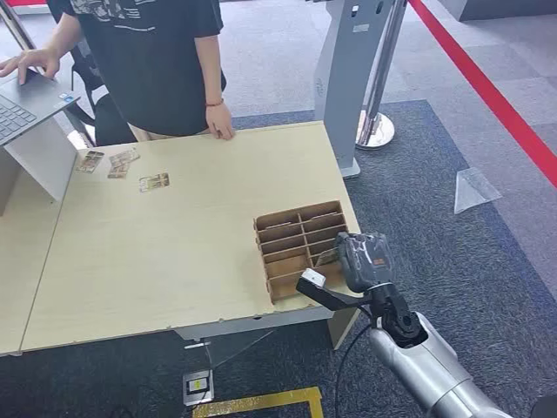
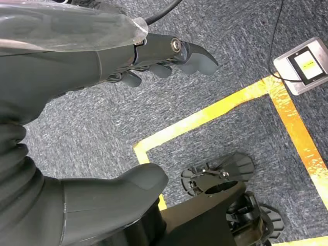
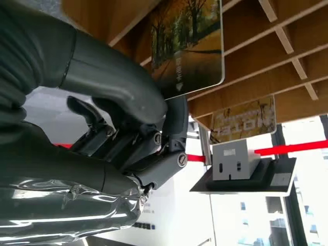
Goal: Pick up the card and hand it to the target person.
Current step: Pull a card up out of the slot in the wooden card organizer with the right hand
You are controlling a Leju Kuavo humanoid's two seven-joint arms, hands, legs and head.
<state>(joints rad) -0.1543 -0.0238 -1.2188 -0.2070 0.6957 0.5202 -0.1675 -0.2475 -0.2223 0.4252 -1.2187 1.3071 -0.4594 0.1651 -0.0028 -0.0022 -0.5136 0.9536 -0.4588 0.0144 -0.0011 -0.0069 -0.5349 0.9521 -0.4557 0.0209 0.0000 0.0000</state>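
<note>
Right wrist view: the right hand (image 3: pixel 127 128) pinches a card (image 3: pixel 187 43) at the rack (image 1: pixel 302 246), lower right of the desk (image 1: pixel 164 252); left hand (image 2: pixel 116 118) spread over carpet.

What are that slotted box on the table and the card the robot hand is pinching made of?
The slotted box looks like thin brown wood or fibreboard: flat matt slats, with grain showing in the right wrist view. The card, pinched by the right robot hand, looks like glossy printed plastic, judging by its sheen and rounded corner, though coated paper is possible.
</note>
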